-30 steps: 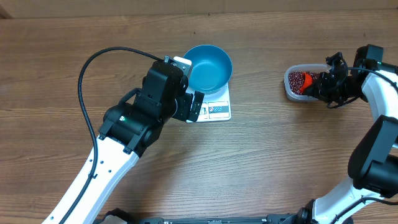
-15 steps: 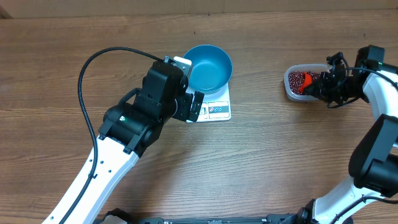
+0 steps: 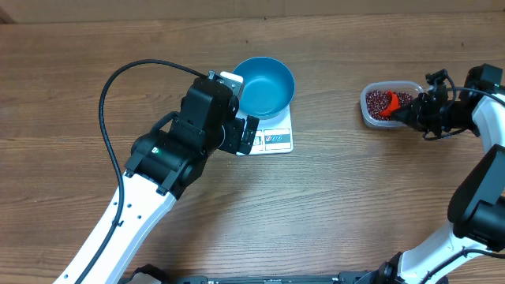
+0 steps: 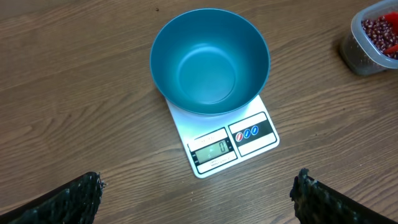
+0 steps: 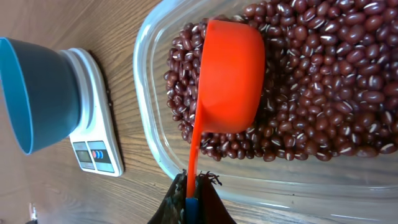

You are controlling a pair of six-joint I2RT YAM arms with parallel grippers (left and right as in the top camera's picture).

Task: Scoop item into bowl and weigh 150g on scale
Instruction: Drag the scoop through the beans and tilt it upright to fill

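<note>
The blue bowl [image 3: 265, 85] [image 4: 209, 61] stands empty on the white scale [image 3: 278, 141] [image 4: 233, 146], whose display shows zero. My left gripper [image 3: 241, 106] [image 4: 198, 193] hovers open just short of the scale, nothing between its fingers. At the right, the red-brown beans [image 3: 379, 99] [image 5: 323, 93] fill a clear tub [image 3: 368, 115] [image 5: 149, 112]. My right gripper [image 3: 410, 114] [image 5: 194, 190] is shut on the handle of an orange scoop [image 3: 387, 110] [image 5: 231, 78]. The scoop's cup lies on the beans with its outside toward the wrist camera, so what is inside it is hidden.
The left arm's black cable [image 3: 118, 95] loops over the table at the left. Bare wood lies between the scale and the tub. The table's far edge [image 3: 252, 17] runs close behind the bowl.
My right arm has moved only slightly and turned a little, the scoop staying at about the same place in the beans. The left arm, bowl and scale have not moved.
</note>
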